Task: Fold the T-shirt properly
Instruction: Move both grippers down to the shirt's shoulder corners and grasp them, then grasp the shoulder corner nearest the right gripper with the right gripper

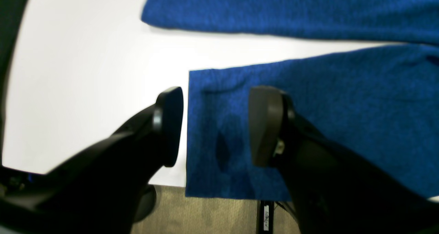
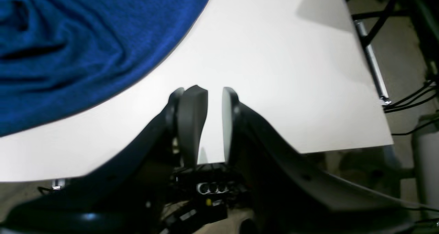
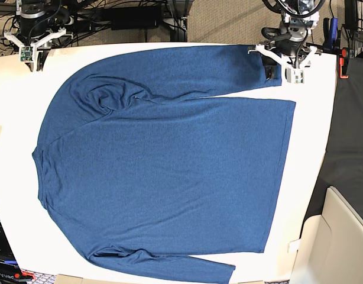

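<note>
The dark-blue long-sleeved T-shirt (image 3: 164, 171) lies spread flat on the white table (image 3: 308, 177), collar to the left and hem to the right. One sleeve runs along the far edge and its cuff (image 1: 308, 124) ends near the table edge. My left gripper (image 1: 216, 124) is open just above that cuff end, one finger (image 1: 169, 124) over bare table and the other (image 1: 265, 124) over the cloth. It also shows in the base view (image 3: 282, 70). My right gripper (image 2: 210, 124) hangs empty over bare table at the far left corner (image 3: 32, 52), its jaws a narrow gap apart, beside the shirt's shoulder (image 2: 68, 49).
The shirt's hem (image 1: 291, 11) lies apart from the cuff with a strip of table between. The table edge and carpet floor (image 1: 212, 213) are just under the left gripper. A black surface (image 3: 350, 130) and a beige box (image 3: 341, 236) stand at the right. Cables (image 2: 411, 100) hang off the table's far side.
</note>
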Available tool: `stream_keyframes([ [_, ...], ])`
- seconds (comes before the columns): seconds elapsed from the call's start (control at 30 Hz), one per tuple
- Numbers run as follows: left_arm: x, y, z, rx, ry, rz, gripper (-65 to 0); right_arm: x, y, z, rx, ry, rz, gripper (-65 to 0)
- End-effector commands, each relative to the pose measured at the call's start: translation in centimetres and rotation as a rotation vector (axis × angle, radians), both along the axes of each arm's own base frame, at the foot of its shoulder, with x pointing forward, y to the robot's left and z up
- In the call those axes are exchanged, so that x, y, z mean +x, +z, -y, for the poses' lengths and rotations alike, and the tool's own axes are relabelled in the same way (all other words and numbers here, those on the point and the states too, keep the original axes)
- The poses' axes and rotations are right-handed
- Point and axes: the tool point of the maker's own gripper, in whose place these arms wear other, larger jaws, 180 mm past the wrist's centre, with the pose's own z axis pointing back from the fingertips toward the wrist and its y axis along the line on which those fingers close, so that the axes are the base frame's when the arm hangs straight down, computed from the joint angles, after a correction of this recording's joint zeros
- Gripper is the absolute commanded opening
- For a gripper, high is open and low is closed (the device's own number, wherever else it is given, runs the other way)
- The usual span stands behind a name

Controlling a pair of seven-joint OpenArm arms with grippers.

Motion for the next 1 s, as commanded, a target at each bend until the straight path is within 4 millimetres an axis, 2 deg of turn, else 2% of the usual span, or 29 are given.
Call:
stream_keyframes([
  [0.0,0.2,0.4,-0.2,0.003,0.001,0.016,-34.4,0.4,1.1,0.1,-0.011,0.008,0.038,-52.4],
  [0.13,-0.5,-0.8,0.0,-0.015,0.02,-0.015,-30.9,0.4,1.1,0.2,-0.005,0.004,0.04,-52.4],
  [0.53,-2.5,-4.4,0.1,-0.035,0.039,-0.115,-30.8,0.8,1.5,0.0,0.001,0.005,0.056,-52.3],
  [0.7,-2.7,-5.3,0.6,-0.059,0.051,-0.131,-30.9,1.1,1.7,0.0,0.001,0.006,0.069,-52.3],
  [0.73,-2.7,-5.4,1.3,-0.07,0.03,-0.134,-31.1,1.3,1.8,0.0,0.001,0.006,0.074,-52.3],
  [0.87,-2.4,-5.1,4.3,-0.153,-0.119,-0.121,-40.2,1.4,1.9,-0.1,0.001,0.007,0.077,-52.3],
  [0.97,-2.6,-5.0,5.4,-0.195,-0.169,-0.12,-49.9,1.7,2.1,-0.1,0.003,0.004,0.089,-52.3],
])
